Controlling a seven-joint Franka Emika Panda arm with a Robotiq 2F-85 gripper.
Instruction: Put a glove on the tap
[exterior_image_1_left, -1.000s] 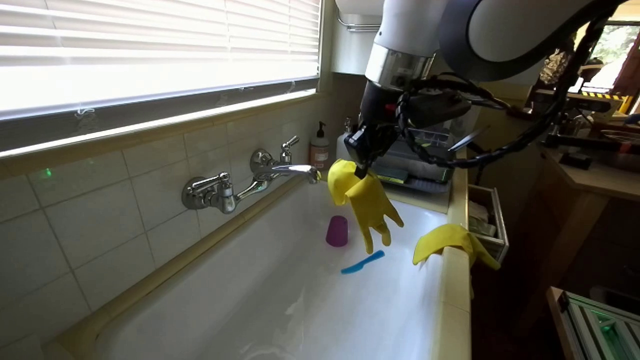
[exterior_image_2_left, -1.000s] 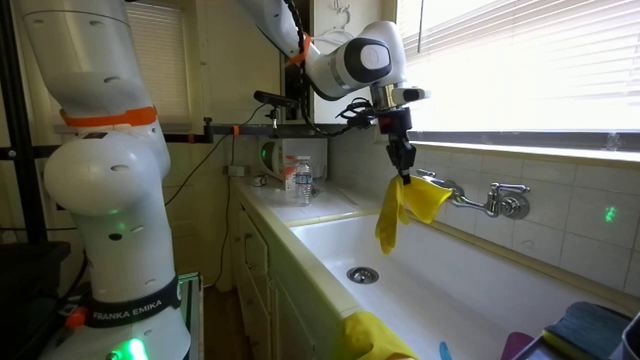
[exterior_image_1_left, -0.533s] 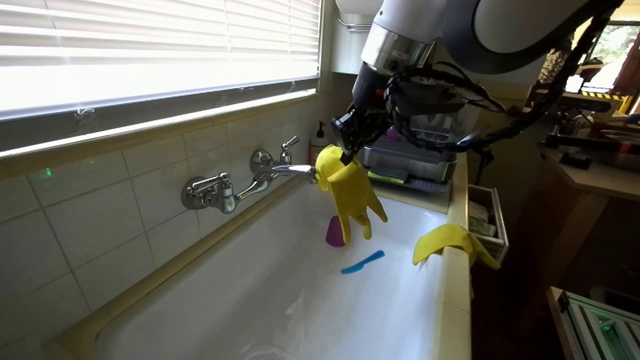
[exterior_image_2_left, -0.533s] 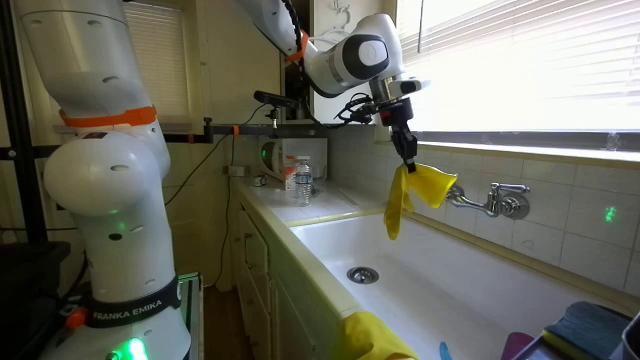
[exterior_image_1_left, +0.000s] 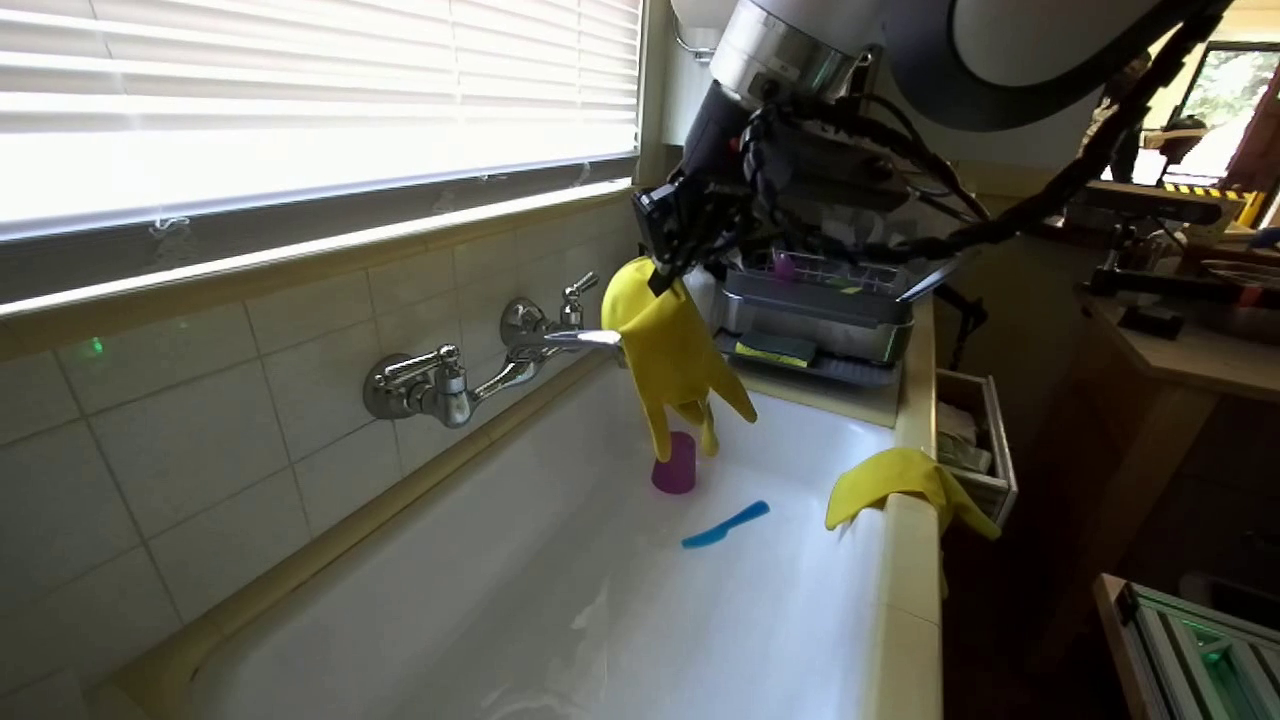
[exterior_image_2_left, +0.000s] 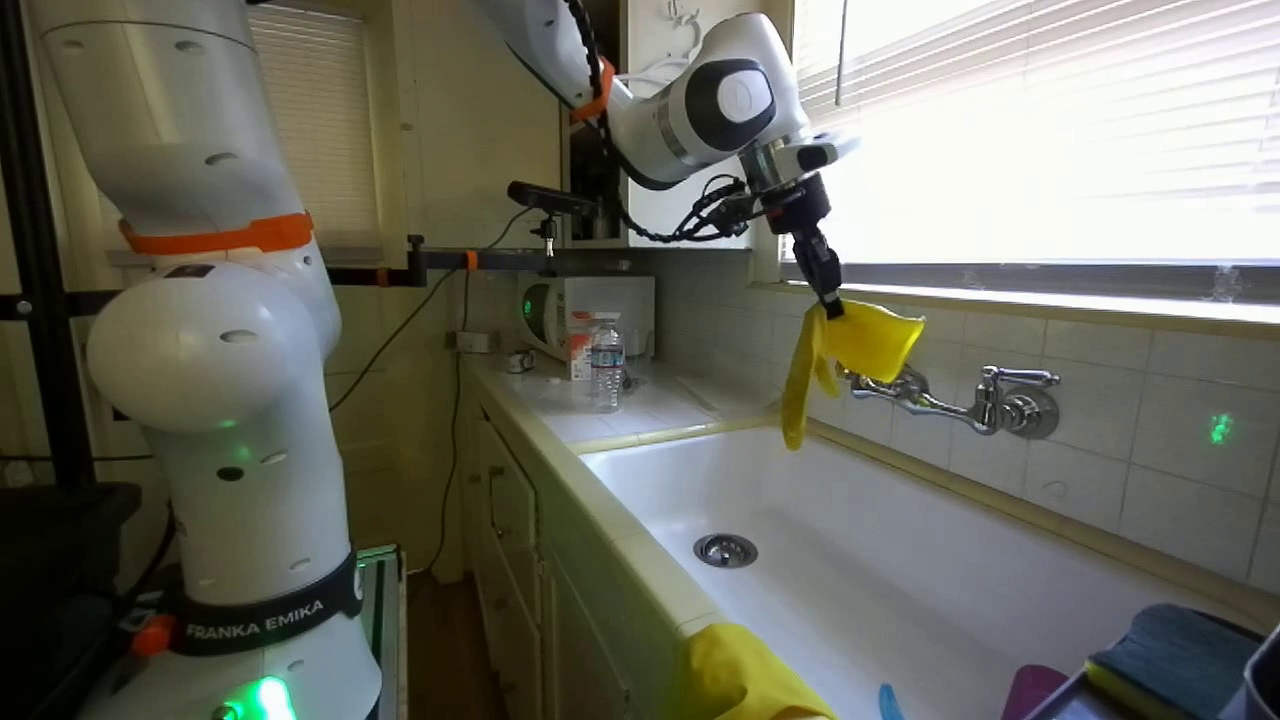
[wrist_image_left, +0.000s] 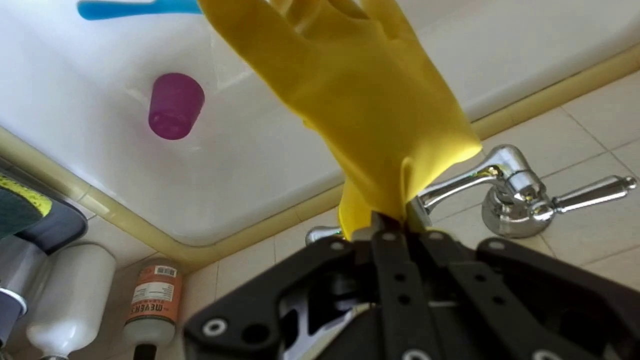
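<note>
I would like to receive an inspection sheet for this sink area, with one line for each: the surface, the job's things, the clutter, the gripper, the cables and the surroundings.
Surface: white sink; a drain shows in an exterior view.
Job's things: held glove hangs from the gripper at the end of the chrome tap; whether they touch is unclear.
Clutter: purple cup and blue knife in the sink; second yellow glove draped over its edge.
Gripper: closed on the held glove.
Cables: black cable hangs in loops near the gripper.
Surroundings: window blinds; microwave and water bottle on a counter.
</note>
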